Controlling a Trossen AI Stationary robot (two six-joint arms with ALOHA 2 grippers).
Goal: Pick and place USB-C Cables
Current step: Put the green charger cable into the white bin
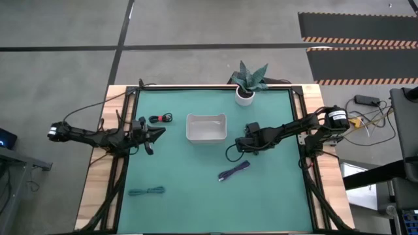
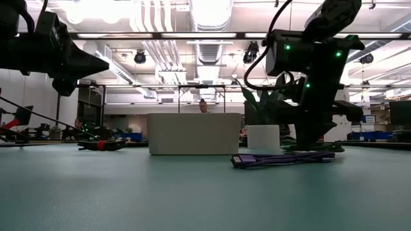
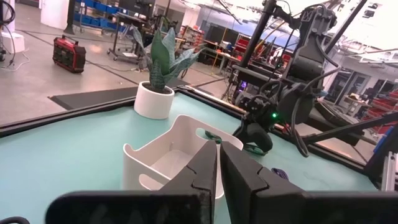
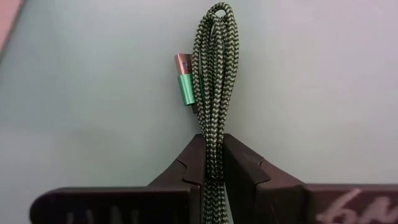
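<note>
The right gripper (image 4: pixel 210 163) is clamped on the dark green USB-C cable (image 4: pixel 212 74), its fingers pinching the folded bundle near one end while the loops and the green-sleeved plug (image 4: pixel 186 82) lie out ahead over the teal table mat (image 1: pixel 274 196). In the high view this gripper (image 1: pixel 243 145) sits just right of the white tray (image 1: pixel 206 128), near the middle of the table. The left gripper (image 3: pixel 218 167) hangs over the left part of the table with its fingers together and empty, pointing toward the tray. The red-and-black cable (image 1: pixel 160 118) lies near the far-left part of the mat, the purple cable (image 1: pixel 234 171) sits toward the near edge right of centre, and the teal cable (image 1: pixel 146 191) lies by the near-left corner. The tray looks empty. The grip takes only a narrow bite across the braid, so the bundle could slip or unfold when carried, and the free plug might catch the tray's rim. A potted plant (image 1: pixel 249 81) stands at the far edge, close enough that a wide swing could brush it.
</note>
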